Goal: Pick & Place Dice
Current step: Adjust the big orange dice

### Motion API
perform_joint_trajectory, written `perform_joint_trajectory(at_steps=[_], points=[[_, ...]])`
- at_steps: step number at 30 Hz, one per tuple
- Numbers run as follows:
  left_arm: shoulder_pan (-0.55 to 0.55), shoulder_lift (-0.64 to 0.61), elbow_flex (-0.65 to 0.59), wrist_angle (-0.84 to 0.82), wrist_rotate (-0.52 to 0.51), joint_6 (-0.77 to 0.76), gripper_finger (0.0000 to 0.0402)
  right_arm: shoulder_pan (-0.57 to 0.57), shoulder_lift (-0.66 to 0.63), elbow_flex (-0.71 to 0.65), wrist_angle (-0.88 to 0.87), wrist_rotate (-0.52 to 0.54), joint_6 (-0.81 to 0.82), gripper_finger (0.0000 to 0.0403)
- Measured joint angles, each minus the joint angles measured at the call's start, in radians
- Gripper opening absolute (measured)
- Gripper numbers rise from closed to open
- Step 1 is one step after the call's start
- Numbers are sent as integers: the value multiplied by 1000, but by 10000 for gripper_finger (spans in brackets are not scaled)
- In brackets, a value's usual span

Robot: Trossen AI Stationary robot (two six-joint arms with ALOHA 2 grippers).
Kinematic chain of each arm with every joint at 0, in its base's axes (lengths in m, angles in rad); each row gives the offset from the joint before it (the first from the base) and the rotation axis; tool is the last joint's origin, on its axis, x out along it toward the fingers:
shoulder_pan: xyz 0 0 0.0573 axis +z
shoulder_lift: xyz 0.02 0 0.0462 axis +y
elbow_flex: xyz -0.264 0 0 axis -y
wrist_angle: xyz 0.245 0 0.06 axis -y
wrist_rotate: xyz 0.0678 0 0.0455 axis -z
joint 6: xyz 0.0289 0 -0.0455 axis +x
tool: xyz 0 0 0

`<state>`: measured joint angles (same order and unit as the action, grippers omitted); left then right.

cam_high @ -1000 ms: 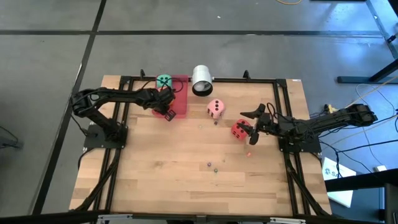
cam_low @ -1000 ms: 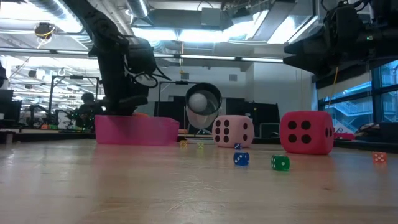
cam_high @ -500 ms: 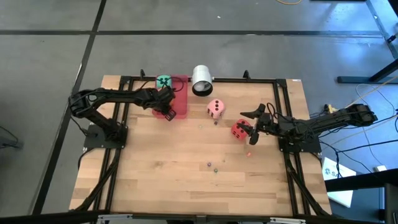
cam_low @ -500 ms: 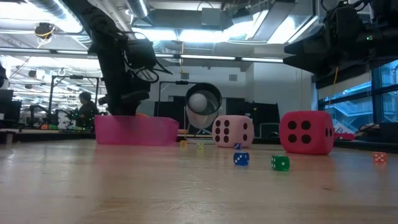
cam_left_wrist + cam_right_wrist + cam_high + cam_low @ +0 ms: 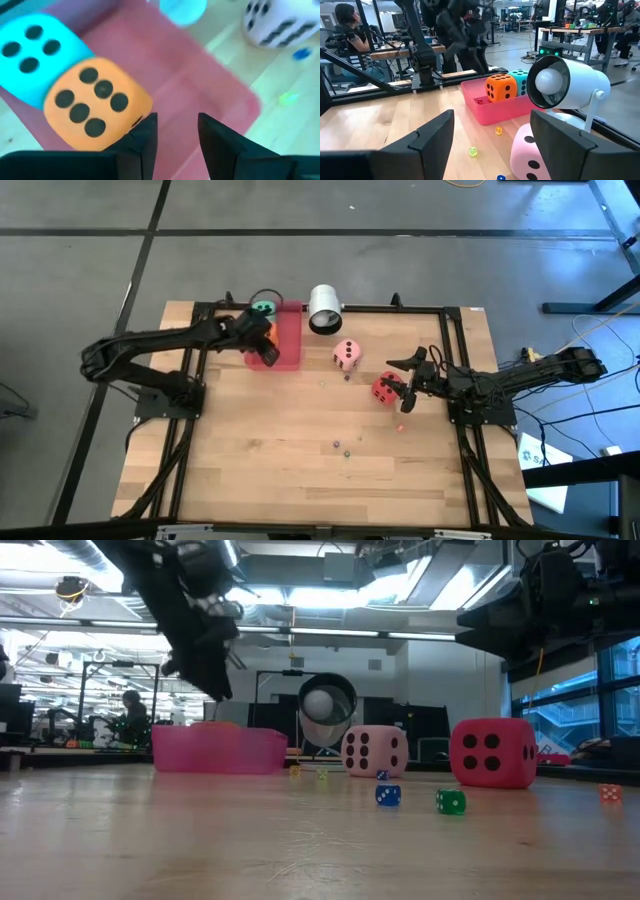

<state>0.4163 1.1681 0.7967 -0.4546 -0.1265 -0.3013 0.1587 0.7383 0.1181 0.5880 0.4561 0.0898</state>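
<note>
The orange die (image 5: pixel 95 107) and the green die (image 5: pixel 35 55) lie side by side in the pink tray (image 5: pixel 200 90) at the table's far left. My left gripper (image 5: pixel 175 127) hangs open above the tray (image 5: pixel 288 330), beside the orange die (image 5: pixel 501 86), with nothing between its fingers. The pink die (image 5: pixel 347 354) and the red die (image 5: pixel 384 388) rest on the wood. My right gripper (image 5: pixel 408 380) stands open, level and raised off the table, just right of the red die (image 5: pixel 492 752).
A white cylinder (image 5: pixel 325 308) lies at the far edge, between the tray and the pink die (image 5: pixel 375 751). Tiny dice are scattered on the wood, among them a blue one (image 5: pixel 388 796) and a green one (image 5: pixel 450 802). A black frame (image 5: pixel 455 340) borders the table.
My left gripper has risen out of the pink tray, tipping less steeply downward. The orange die stays lying in the tray next to the green die.
</note>
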Motion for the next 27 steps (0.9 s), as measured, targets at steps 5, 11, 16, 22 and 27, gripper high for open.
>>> perform_joint_trajectory(at_steps=[5, 11, 16, 22, 27], points=[[-21, -63, 0, -21, 0, 7, 132, 0, 0, 0, 2, 0, 0, 261], [-33, -60, 0, 16, -3, -51, 130, 0, 0, 0, -6, 0, 0, 261], [-99, -57, -35, 139, 20, 29, 132, -1, 0, 0, 17, -2, 29, 261], [-260, -58, -133, 455, 17, 176, 133, -1, 0, 0, 79, -153, 45, 261], [-345, -62, -201, 583, -87, 212, 130, -1, 0, 1, 106, -176, 87, 261]])
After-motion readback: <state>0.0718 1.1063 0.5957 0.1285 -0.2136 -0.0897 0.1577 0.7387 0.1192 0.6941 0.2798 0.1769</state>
